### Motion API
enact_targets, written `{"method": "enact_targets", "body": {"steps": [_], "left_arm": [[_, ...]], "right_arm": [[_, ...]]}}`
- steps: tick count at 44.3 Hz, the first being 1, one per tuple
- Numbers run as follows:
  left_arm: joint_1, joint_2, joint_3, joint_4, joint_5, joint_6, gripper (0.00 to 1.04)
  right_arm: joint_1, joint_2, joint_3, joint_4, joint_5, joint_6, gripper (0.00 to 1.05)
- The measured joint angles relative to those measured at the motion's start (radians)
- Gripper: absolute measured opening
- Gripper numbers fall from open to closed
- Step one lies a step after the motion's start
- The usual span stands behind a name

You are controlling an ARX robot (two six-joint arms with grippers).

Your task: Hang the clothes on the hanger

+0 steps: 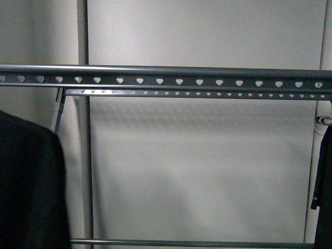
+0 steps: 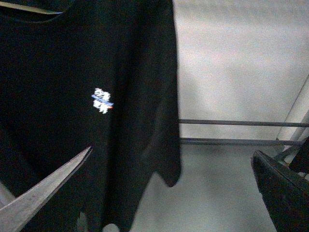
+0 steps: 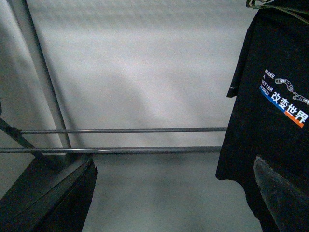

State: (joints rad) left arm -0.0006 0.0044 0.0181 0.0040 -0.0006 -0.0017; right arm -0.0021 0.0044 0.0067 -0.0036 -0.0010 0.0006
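The clothes, a black T-shirt (image 2: 72, 72) with a small white, blue and red print (image 2: 102, 100), hang close in front of my left gripper (image 2: 172, 153), which is open and empty. A pale strip of its hanger (image 2: 34, 8) shows at the collar. In the front view the T-shirt (image 1: 28, 181) is at the far left, below the grey rack rail (image 1: 166, 79) with heart-shaped holes. My right gripper (image 3: 174, 162) is open and empty. Neither gripper shows in the front view.
Another black T-shirt (image 3: 270, 111), with a larger print and a tiny white sleeve mark (image 3: 233, 88), hangs at the rack's right end (image 1: 324, 181). A second punched rail (image 1: 197, 93) lies behind the first. Low crossbars (image 3: 120, 130) and a white wall stand behind.
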Motion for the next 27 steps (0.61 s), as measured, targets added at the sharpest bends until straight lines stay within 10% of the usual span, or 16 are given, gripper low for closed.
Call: {"method": "enact_targets", "body": {"steps": [11, 16, 27], "left_arm": [[0.000, 0.000, 0.000, 0.000, 0.002, 0.001, 0.98], [0.022, 0.161, 0.039, 0.018, 0.244, 0.112, 0.98], [0.036, 0.933, 0.526, 0.265, -0.145, -0.212, 0.98]], "right_arm": [[0.000, 0.000, 0.000, 0.000, 0.000, 0.000, 0.97], [0.000, 0.000, 0.000, 0.000, -0.003, 0.000, 0.97], [0.000, 0.000, 0.000, 0.000, -0.001, 0.000, 0.97]]}}
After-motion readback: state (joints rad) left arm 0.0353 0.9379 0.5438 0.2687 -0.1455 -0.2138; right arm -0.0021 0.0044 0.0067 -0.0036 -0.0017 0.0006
